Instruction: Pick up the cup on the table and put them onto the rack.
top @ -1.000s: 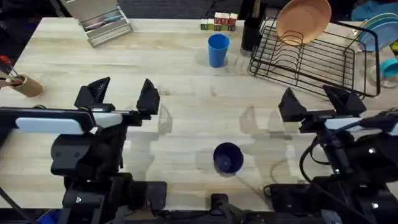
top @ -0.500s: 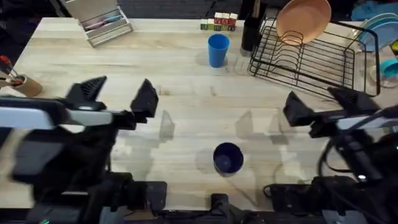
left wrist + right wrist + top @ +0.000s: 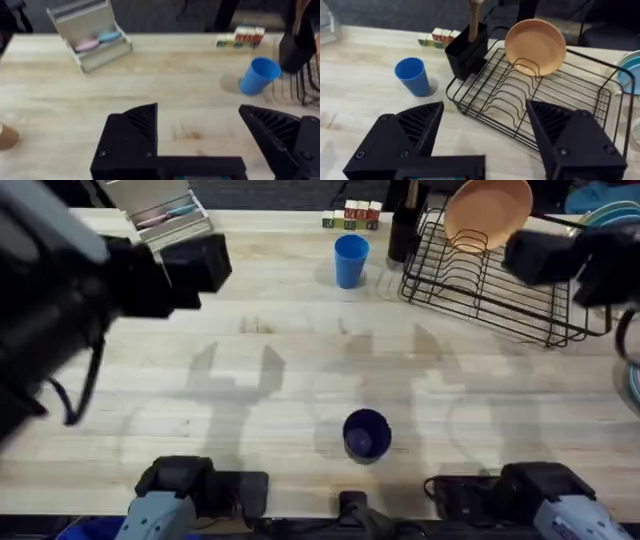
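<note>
- Left arm: large, dark, blurred overhead; cut by the left edge.
- Right arm: blurred; covers the black wire rack's far right corner.
- Rack cut by the edge in the left wrist view.
- Stacked plates: cropped at the right edge.
- Small blocks: markings unreadable.
- Brown cup: cropped.

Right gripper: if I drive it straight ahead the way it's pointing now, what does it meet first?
Probably the rack. In the right wrist view the open right gripper faces its near wire edge, with the orange plate standing farther back. The bright blue cup sits off to one side. Depth is uncertain.
</note>
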